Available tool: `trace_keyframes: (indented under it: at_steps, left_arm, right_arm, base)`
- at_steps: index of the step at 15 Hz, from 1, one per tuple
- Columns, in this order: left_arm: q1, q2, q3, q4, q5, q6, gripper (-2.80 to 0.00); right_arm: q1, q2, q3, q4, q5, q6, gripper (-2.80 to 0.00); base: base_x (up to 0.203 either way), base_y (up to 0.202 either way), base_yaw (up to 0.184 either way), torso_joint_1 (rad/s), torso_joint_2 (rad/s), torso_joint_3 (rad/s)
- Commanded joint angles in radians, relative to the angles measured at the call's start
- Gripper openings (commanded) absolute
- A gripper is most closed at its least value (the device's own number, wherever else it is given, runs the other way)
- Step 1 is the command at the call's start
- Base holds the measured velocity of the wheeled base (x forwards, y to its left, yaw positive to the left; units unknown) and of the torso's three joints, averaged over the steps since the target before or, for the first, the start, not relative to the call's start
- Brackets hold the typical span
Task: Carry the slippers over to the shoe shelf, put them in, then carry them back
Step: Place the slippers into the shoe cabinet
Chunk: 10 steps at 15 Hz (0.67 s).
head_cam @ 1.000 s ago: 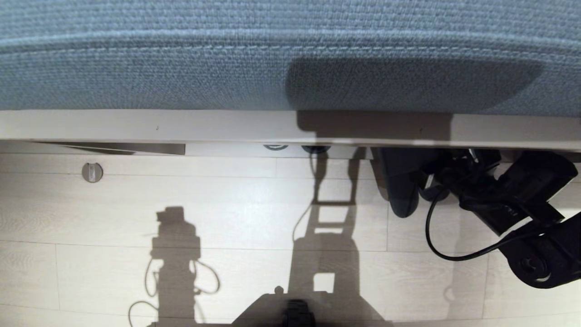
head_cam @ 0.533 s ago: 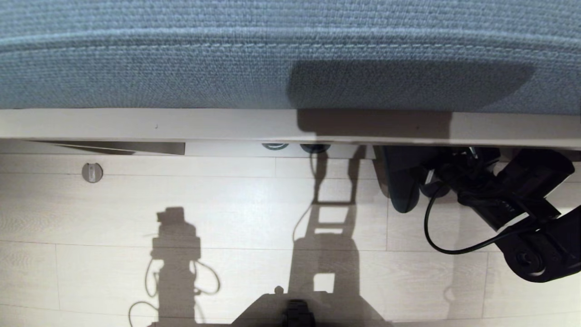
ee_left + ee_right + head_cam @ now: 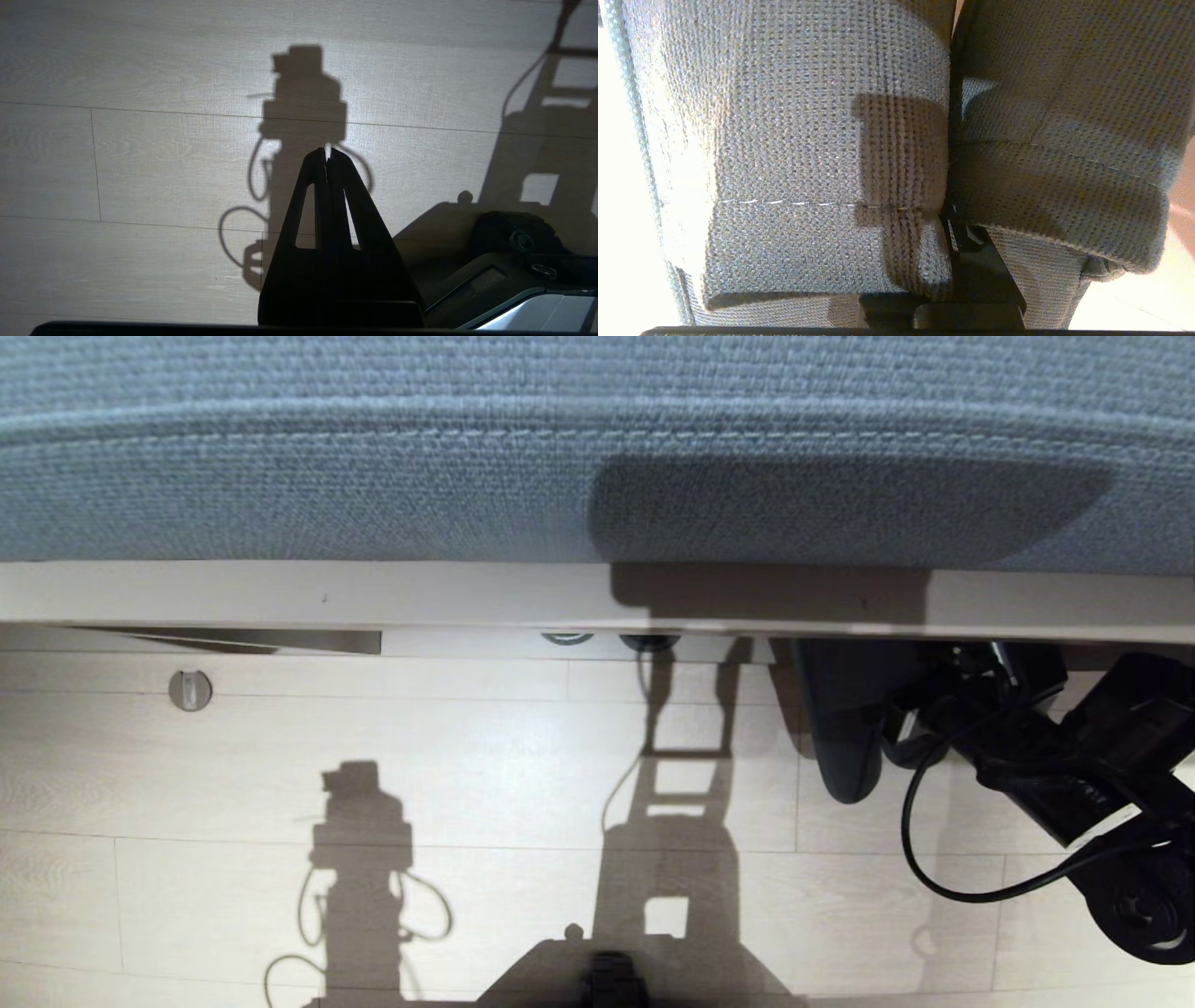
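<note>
Just below the beige board (image 3: 373,597), near its right end, the slippers (image 3: 840,737) are held clear of the floor (image 3: 467,756) by the right gripper (image 3: 959,242). Its fingers are pressed together on the pair, and in the right wrist view one finger is seen wedged in the seam where the two knitted toe bands meet side by side. The pair lies straight ahead of that pincer. Its long axis is set across the board's edge, with the rounded end turned away from the board and the other end hidden beneath it. Above the board only blue-grey fabric (image 3: 373,448) is seen. The shoe shelf cannot be made out with certainty in any view, so which way it lies from the board cannot be told.

The left gripper (image 3: 322,156) is parked over bare floor well away from the board, its fingers closed on nothing. The right arm is therefore judged the only one placed for the carry. The grip at the seam is likely what the coming move depends on, since either slipper could slide out if the pair is swung.
</note>
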State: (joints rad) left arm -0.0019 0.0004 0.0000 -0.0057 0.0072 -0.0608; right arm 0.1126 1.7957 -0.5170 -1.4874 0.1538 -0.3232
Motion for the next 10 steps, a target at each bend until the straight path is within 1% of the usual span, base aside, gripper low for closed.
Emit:
trace_keyframes:
  at_steps: [1,5,6,9,10]
  left_arm:
    - [0.0,0.0,0.0,0.0,0.0,-0.001,-2.8]
    - [0.0,0.0,0.0,0.0,0.0,-0.001,-2.8]
    - [0.0,0.0,0.0,0.0,0.0,-0.001,-2.8]
    - [0.0,0.0,0.0,0.0,0.0,-0.001,-2.8]
    - [0.0,0.0,0.0,0.0,0.0,-0.001,-2.8]
  right_arm:
    - [0.001,-0.018,0.014,-0.01,0.001,-0.002,-2.8]
    - [0.001,-0.014,0.005,-0.008,0.001,0.0,-2.8]
    - [0.001,-0.012,0.0,-0.008,0.002,0.0,-2.8]
    - [-0.001,-0.009,-0.014,-0.008,0.0,0.002,-2.8]
    - [-0.001,-0.006,-0.021,-0.007,-0.001,0.01,-2.8]
  base:
    - [0.0,0.0,0.0,0.0,0.0,0.0]
    - [0.0,0.0,0.0,0.0,0.0,0.0]
    - [-0.066,0.0,0.004,0.007,0.0,0.002]
    - [-0.153,0.0,0.0,0.004,0.0,0.001]
    - [0.0,0.0,0.0,0.0,0.0,0.0]
